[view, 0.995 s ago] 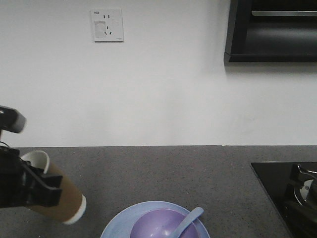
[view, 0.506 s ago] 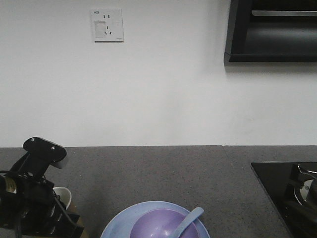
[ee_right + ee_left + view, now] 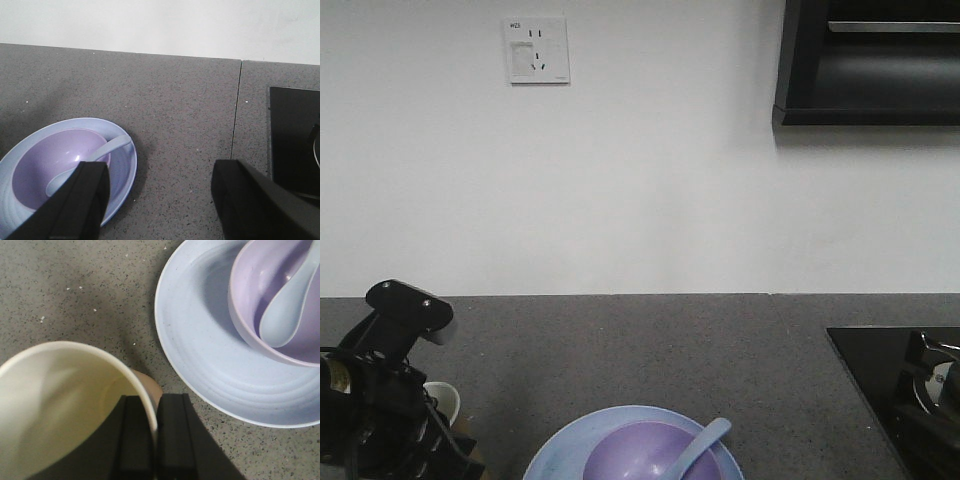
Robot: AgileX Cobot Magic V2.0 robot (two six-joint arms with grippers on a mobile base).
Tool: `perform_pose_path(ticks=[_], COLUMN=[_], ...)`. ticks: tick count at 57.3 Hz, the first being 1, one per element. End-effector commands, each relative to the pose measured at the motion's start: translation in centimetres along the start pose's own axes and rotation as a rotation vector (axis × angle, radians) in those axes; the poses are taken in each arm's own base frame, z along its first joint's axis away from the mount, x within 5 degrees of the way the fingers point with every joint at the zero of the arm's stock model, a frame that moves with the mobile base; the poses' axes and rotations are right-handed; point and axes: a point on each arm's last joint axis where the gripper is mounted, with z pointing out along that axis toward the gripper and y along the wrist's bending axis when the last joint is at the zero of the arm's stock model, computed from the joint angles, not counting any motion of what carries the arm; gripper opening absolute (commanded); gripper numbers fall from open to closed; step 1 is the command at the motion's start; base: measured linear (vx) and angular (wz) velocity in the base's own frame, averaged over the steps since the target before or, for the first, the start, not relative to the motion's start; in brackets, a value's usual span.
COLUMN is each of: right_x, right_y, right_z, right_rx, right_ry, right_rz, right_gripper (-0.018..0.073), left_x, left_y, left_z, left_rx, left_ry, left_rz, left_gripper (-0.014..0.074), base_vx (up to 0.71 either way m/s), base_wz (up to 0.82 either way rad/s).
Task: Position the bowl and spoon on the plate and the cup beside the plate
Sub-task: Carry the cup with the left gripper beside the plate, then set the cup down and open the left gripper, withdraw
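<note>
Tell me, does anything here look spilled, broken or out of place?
Nothing stands out. The lavender bowl sits on the light-blue plate with the spoon resting inside it. The paper cup, empty and clean, is beside the plate, its rim pinched by the left gripper. No spills show on the grey countertop.

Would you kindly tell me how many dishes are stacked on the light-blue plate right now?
1: the purple bowl sits on the plate, and the spoon rests inside the bowl. The cup, gripped at its rim by the left pincer, stands beside it.

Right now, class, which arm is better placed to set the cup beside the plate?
The left: its claw already pinches the cup rim, close beside the plate. The right claw is open and empty.
</note>
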Motion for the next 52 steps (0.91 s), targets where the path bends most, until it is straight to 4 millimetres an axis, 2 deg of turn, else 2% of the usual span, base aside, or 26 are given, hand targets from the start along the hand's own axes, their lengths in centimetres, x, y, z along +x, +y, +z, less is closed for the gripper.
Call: perform_pose_path(ticks=[1,9,18,31,41,52], right_x=[-1.6,-1.6,-1.6,-1.6,-1.6,-1.6], right_y=[0.0,0.0,0.0,0.0,0.0,0.0], right_z=[-0.6,-0.6,-0.6,-0.6,-0.6,-0.6], right_rx=[0.006,0.006,0.006,0.006,0.006,0.006], right_ry=[-0.120,-0.120,-0.120,-0.117,-0.117,-0.117], right_rz=[-0.008,-0.008,-0.008,-0.008,-0.008,-0.008], right_gripper=[0.0508,0.0508,0.0508,0.0508,0.0508,0.0508], left_x=[-1.3,-1.3,-1.4,-2.9,-3.5,-3.1], left_y=[-0.3,-0.3,-0.3,-0.1,-0.2,-0.5], left_z=[-1.6,-1.6,-1.6,-3.3,-6.2,-10.1], left_rx=[-0.002,-0.002,-0.005,-0.045,-0.074,-0.096], left_ry=[-0.108,-0.112,-0.126,-0.335,-0.514,-0.671], left_rz=[0.004,0.004,0.004,0.002,0.007,0.015], left_gripper=[0.0230,0.0390,0.0487,0.0501,0.0501,0.0498], base_vx=[0.00,0.00,0.00,0.00,0.00,0.00], base_wz=[0.00,0.00,0.00,0.00,0.00,0.00])
